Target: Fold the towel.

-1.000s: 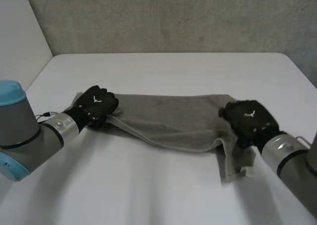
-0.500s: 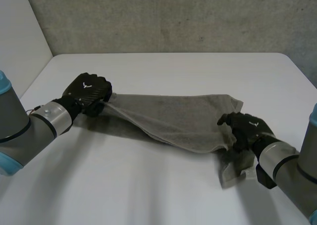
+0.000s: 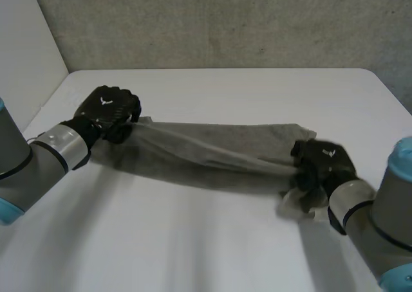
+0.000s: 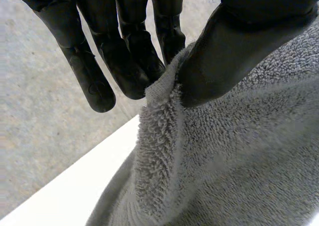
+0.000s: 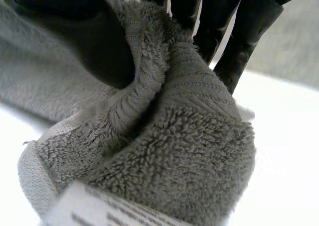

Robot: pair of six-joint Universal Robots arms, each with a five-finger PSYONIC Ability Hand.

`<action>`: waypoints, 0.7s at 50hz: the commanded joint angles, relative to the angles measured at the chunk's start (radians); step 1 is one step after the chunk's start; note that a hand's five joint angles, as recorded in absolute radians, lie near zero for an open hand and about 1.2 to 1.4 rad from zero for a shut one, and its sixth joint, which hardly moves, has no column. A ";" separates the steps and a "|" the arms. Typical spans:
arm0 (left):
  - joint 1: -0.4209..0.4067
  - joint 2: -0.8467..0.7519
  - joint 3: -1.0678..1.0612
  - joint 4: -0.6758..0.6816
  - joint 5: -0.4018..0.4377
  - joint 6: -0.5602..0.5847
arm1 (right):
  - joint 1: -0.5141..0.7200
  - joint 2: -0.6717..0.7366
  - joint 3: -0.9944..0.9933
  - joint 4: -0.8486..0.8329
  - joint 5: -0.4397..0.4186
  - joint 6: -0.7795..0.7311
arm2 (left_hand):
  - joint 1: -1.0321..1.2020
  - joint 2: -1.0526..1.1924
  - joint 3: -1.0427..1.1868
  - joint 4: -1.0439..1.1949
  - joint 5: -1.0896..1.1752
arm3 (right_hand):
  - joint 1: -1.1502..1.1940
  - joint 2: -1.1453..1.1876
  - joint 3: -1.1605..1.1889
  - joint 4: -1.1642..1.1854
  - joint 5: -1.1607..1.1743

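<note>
The towel point(image 3: 212, 154) is held stretched across the middle of the tabletop point(image 3: 225, 89), between the two robot hands; its far part appears to lie on the surface, while the near edge is raised off it.

The left robot hand point(image 3: 109, 109) is closed on the towel's left end and is carried above the tabletop; in the left wrist view the cloth edge is pinched between the thumb point(image 4: 224, 52) and the fingers point(image 4: 124, 61). The right robot hand point(image 3: 318, 163) is closed on the right end and is kept low, close to the tabletop; in the right wrist view a bunched fold of terry is clamped between the thumb point(image 5: 94, 42) and the fingers point(image 5: 244, 32); a white label point(image 5: 99, 211) is seen at the cloth's edge beneath the palm.

The grasp at both ends is judged to serve tension: a limp cloth is kept straight only when it is pulled from two points; the raised near edge can then be carried over the part at rest, so that a lengthwise fold is formed. The fold is judged to be under way, not yet laid flat.

The tabletop is white, smooth and matte; little grip is offered to the cloth, so sliding is to be expected. A rough grey wall point(image 3: 225, 22) is set behind it; a pale panel point(image 3: 26, 41) is set at the left.
</note>
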 commanded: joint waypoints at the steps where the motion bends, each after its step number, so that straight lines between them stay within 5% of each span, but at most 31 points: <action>1: 0.015 0.116 0.026 -0.014 -0.031 -0.061 | 0.003 -0.175 -0.155 0.130 -0.126 -0.155 | 0.129 0.062 0.060 0.038 0.107 | 0.065 0.084 0.107 0.071 0.067; 3: 0.020 0.149 0.042 -0.020 -0.053 -0.101 | -0.005 -0.197 -0.323 0.409 -0.229 -0.339 | 0.129 0.062 0.060 0.038 0.107 | 0.065 0.084 0.107 0.071 0.067; 6: 0.024 0.216 0.081 -0.037 -0.088 -0.199 | -0.019 -0.195 -0.498 0.613 -0.269 -0.475 | 0.129 0.062 0.060 0.038 0.107 | 0.065 0.084 0.107 0.071 0.067; 14: 0.044 0.351 0.129 -0.063 -0.094 -0.380 | -0.020 -0.143 -0.853 0.729 -0.268 -0.526 | 0.129 0.062 0.060 0.038 0.107 | 0.065 0.084 0.107 0.071 0.067; 23: 0.109 0.353 0.086 -0.063 -0.091 -0.391 | -0.011 -0.051 -0.895 0.729 -0.271 -0.564 | 0.129 0.062 0.060 0.038 0.107 | 0.065 0.084 0.107 0.071 0.067; 35: 0.089 0.175 -0.055 -0.051 -0.087 -0.379 | -0.008 0.234 -0.683 0.691 -0.275 -0.658 | 0.129 0.062 0.060 0.038 0.107 | -0.095 -0.076 -0.053 -0.089 -0.093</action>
